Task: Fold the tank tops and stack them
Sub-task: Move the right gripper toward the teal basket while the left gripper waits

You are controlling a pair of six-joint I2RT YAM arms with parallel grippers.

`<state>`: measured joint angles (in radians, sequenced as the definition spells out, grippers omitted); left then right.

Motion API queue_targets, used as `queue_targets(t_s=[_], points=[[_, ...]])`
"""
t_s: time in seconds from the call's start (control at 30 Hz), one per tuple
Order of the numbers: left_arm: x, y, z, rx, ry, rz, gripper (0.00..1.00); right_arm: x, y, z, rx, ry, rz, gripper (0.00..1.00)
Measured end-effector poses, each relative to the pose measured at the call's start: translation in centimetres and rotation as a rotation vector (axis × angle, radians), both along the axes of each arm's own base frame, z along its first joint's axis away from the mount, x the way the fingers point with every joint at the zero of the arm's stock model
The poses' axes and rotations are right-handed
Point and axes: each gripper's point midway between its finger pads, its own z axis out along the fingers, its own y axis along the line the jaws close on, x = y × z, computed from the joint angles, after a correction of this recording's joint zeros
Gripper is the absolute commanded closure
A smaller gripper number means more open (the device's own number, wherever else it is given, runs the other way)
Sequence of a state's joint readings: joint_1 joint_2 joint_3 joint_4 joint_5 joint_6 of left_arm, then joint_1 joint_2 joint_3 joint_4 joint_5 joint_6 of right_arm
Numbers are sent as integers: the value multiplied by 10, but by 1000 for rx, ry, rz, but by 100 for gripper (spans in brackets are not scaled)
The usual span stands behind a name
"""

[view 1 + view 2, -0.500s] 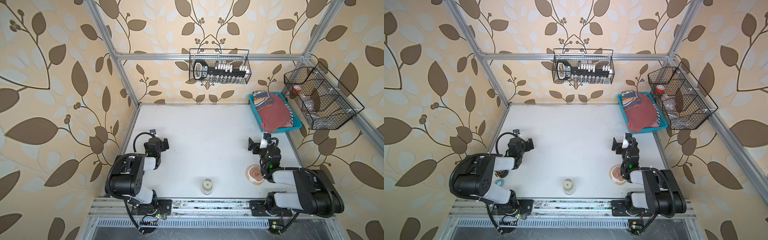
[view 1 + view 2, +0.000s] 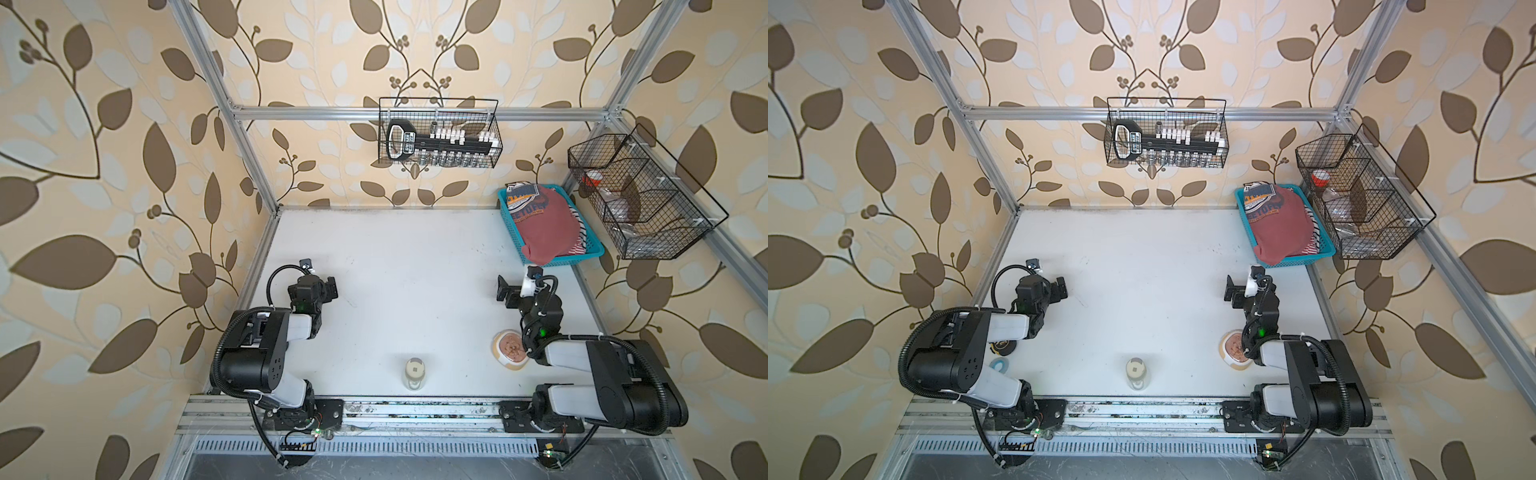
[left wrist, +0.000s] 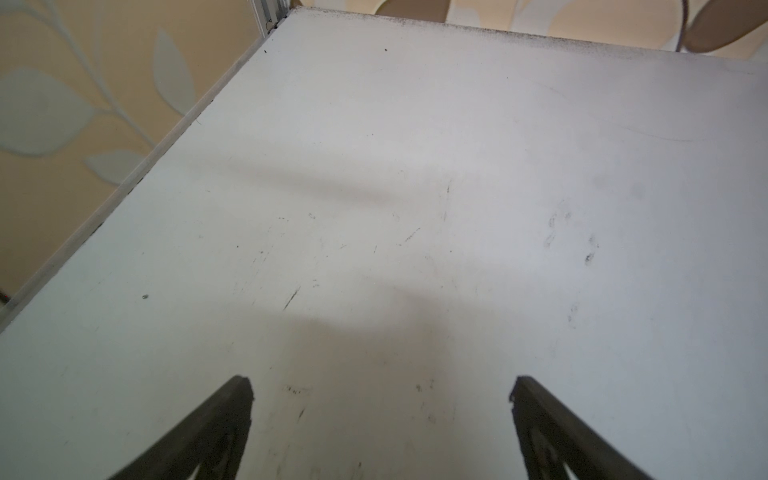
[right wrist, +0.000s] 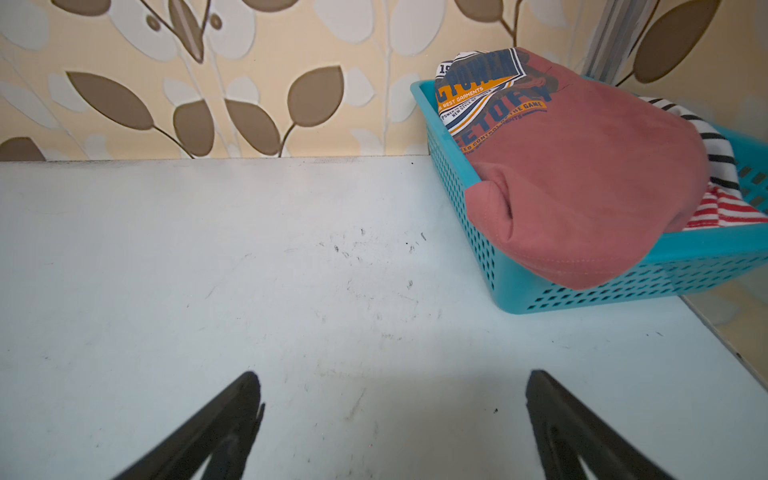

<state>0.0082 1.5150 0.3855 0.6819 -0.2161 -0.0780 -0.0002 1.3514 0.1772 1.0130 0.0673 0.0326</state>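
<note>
1. Teal basket (image 4: 602,297) in the far right bench corner: red tank top (image 4: 582,166) heaped on top and spilling over the rim, striped tank top (image 4: 727,212) under it, mostly covered.
2. Back-wall wire basket (image 2: 384,124) holds a black tool rack (image 2: 440,143). The contents of the side wire basket (image 2: 648,241) are unclear.
3. White scuffed bench (image 2: 395,270); jar (image 2: 415,372) near the front edge, bowl (image 2: 509,347) partly hidden by the right arm. Leaf wallpaper.
4. Left fingers (image 3: 220,424) wide, empty. Right fingers (image 4: 228,424) wide, empty.

Bright, even light; soft shadows; edges distorted
</note>
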Motion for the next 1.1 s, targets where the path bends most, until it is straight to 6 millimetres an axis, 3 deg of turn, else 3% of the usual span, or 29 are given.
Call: queue_targets(t_s=[0.73,0.87,0.97,1.03,1.1], points=[[0,0,0,0,0,0,1,0,0,0,0,0,0,0],[0,0,0,6,2,-5,20,0,0,0,0,0,-1,6],[0,0,0,6,0,-6,24,0,-1,-2,-3,29,-14,10],[0,-2,0,8,24,-16,22,7,-4,7,-6,56,-32,11],[6,-3,5,5,75,-27,23,20,-6,34,-10,41,-47,13]])
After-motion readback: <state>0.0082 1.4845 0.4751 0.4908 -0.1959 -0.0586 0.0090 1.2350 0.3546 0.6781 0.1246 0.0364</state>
